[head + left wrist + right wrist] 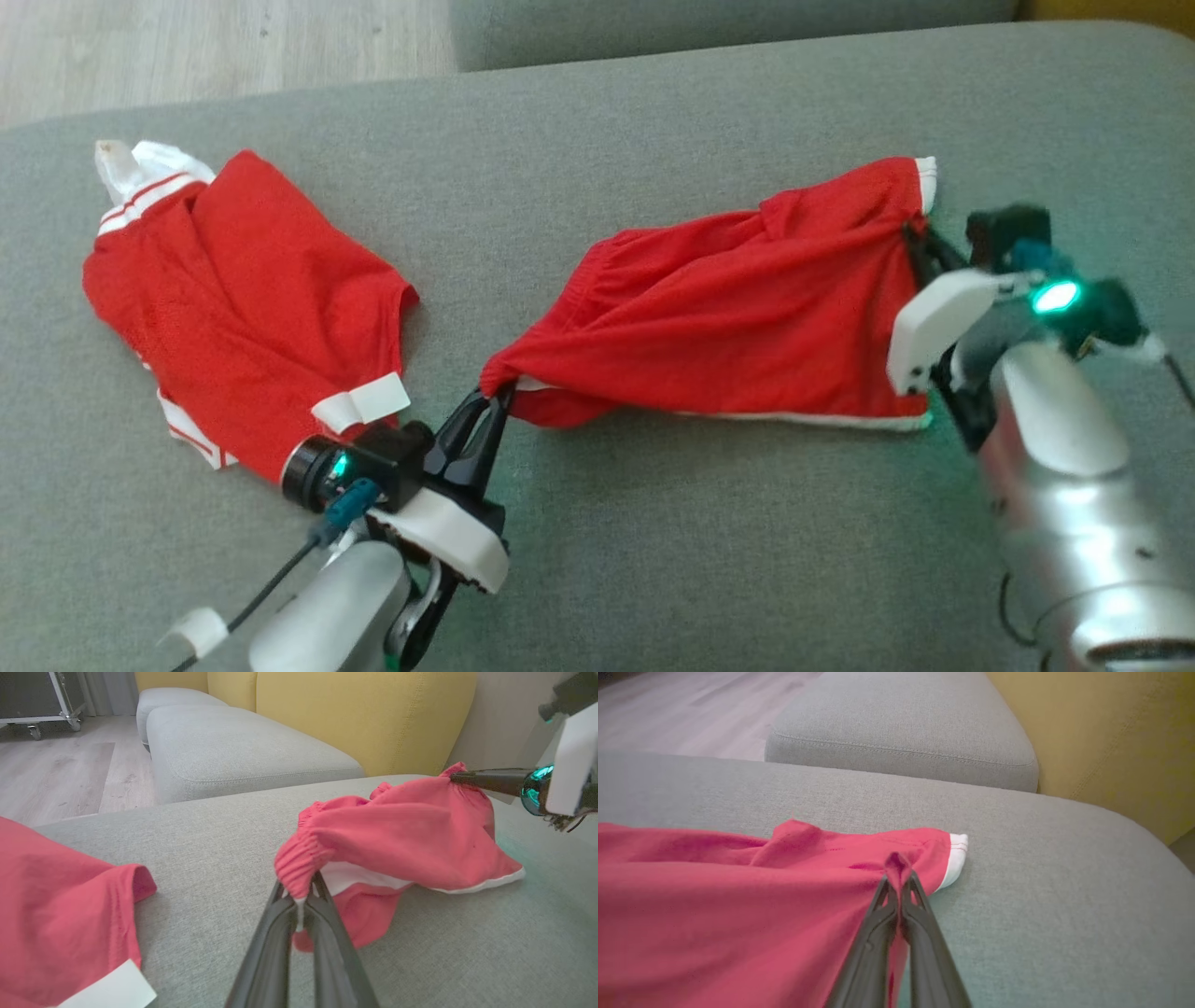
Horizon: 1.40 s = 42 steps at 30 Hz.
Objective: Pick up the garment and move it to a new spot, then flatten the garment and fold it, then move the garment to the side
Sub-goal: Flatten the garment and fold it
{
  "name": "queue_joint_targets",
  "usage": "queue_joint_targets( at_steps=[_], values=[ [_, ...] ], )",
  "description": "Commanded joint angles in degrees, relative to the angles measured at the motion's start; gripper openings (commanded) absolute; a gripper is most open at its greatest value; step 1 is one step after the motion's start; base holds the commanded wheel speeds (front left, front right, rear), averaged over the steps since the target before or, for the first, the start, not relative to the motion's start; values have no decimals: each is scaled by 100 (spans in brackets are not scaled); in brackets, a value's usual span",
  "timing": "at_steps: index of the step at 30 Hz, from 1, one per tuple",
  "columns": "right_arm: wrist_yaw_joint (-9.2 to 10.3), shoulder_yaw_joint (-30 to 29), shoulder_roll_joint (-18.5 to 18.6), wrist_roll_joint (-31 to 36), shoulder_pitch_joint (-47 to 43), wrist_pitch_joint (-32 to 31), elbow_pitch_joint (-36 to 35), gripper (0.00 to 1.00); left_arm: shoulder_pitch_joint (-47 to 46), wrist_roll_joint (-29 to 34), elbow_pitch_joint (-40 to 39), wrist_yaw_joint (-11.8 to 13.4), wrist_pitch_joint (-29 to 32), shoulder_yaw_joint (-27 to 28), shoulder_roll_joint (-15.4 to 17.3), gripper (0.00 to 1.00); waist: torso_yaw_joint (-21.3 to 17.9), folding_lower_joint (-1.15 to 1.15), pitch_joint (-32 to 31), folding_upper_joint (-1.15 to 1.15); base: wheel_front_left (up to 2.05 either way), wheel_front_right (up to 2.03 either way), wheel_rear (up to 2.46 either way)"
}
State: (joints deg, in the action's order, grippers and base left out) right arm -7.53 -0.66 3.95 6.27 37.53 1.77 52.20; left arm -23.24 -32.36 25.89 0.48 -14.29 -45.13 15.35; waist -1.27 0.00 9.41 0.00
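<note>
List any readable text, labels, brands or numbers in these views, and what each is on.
No readable text in any view.
White tag on the red garment at the left: blank on the side shown.
Red shorts: white trim, no print or label seen.
Grey cushion: no marking.

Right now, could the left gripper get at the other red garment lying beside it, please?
Probably not: the other red garment lies close, nothing between, but the left gripper is shut on the shorts.
</note>
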Motion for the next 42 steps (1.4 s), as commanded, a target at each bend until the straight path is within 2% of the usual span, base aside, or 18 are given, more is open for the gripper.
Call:
queue_joint_targets(
  at_steps=[1,9,10,11,12,13,14,15,22,30,34,35,36,38,42],
  values=[
    [4,67,33,204,347,-118,-166,0,-314,75,-146,-27,-70,152,38,0,21,0,68,0,0,0,0],
    [4,198,345,811,941,-506,365,0,-794,318,82,-230,-70,-125,-234,0,133,0,242,0,0,0,0],
    [4,198,381,838,985,-526,459,4,-828,332,130,-258,-70,-154,-275,0,145,0,252,0,0,0,0],
    [4,206,425,897,1022,-497,518,96,-856,345,177,-287,-71,-179,-309,0,154,0,261,0,0,0,0],
    [4,176,442,920,1051,-462,574,100,-876,356,219,-306,-71,-191,-339,2,160,0,263,0,0,0,0],
    [4,145,437,930,1071,-410,623,100,-881,362,254,-321,-71,-196,-367,33,162,0,259,0,0,0,0],
    [4,104,424,934,1080,-345,659,100,-878,366,286,-330,-71,-194,-386,77,158,0,251,0,0,0,0],
    [4,63,401,935,1082,-271,684,100,-867,361,316,-331,-71,-175,-400,100,149,0,238,0,0,0,0],
    [4,-215,242,933,909,310,658,100,-678,364,294,-238,-71,111,-360,100,87,0,35,0,0,0,0],
    [4,-385,-36,506,306,1220,79,100,-78,411,-477,58,-71,1017,-152,100,10,0,-378,0,0,0,0],
    [4,-252,-95,88,-241,1315,-858,100,409,532,-1205,293,-71,1758,-122,100,-71,0,-535,0,0,0,0],
    [4,-68,-102,-233,-676,1318,-1575,100,693,633,-1556,374,-71,2125,-156,100,-111,0,-588,0,0,0,0],
    [4,-68,-102,-233,-676,1318,-1575,100,693,633,-1556,374,-71,2125,-156,100,-111,0,-588,0,0,0,0],
    [4,111,-105,-710,-1425,1320,-2514,100,1122,745,-1966,401,-71,2625,-298,100,-151,0,-636,0,0,0,0],
    [4,249,-106,-1013,-2308,1321,-3262,100,1608,921,-2157,303,-71,3017,-513,100,-175,0,-657,0,0,0,0]
  ],
)
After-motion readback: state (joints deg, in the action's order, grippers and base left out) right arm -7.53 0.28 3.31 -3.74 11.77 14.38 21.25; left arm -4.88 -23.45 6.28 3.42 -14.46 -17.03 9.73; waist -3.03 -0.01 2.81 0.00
